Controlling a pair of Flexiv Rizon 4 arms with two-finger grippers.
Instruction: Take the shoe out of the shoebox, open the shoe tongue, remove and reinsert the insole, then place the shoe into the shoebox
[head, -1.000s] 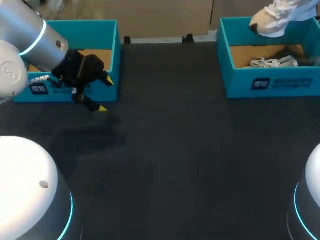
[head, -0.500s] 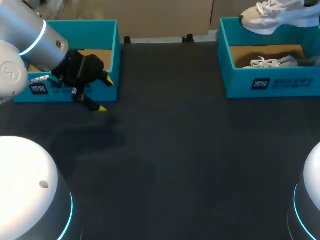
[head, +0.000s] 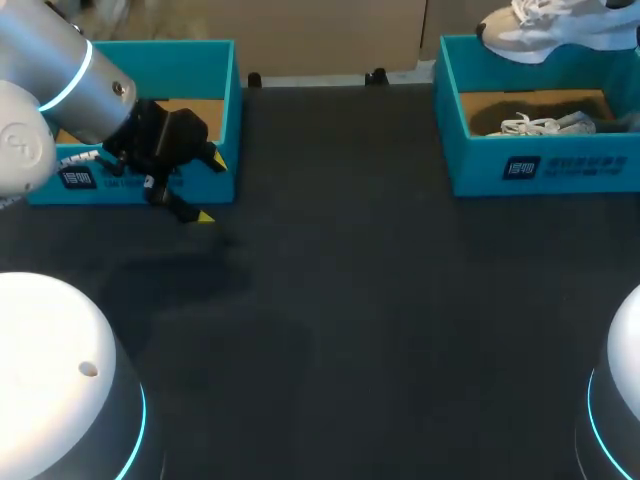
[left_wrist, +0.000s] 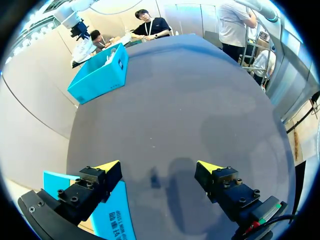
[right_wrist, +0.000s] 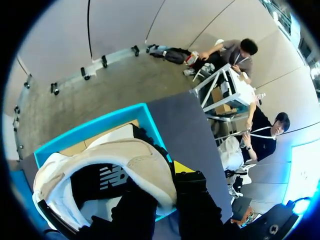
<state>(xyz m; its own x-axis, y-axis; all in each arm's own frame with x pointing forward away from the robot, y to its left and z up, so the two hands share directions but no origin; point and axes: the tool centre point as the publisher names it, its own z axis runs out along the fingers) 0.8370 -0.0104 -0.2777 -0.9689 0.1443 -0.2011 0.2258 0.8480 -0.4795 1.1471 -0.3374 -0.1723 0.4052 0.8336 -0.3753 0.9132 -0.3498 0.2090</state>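
**Head view, upper right of the frame.** A beige-and-white sneaker (head: 555, 28) was held clear above the teal shoebox (head: 540, 165). Inside the shoebox a second sneaker (head: 545, 125) with white laces lay on the cardboard floor.

**Right wrist view.** The right end effector (right_wrist: 167, 187) was clamped on the sneaker, with its dark fingers on either side of the upper edge. The shoebox was directly beneath.

**Head view, upper left of the frame.** The left end effector (head: 209, 188) hung with its yellow tips wide apart and nothing between them. It was just beside the front wall of another teal box (head: 215, 100) and above the dark bench (head: 340, 330).

**Handling.** The sneaker was judged to be light, with a soft, yielding upper and a stiffer sole. A hold on the collar or heel was judged firmer than one on the tongue or laces, which would be expected to deform and slip. The final step, placing the sneaker back into the shoebox, was judged under way, with the tongue and insole already addressed.
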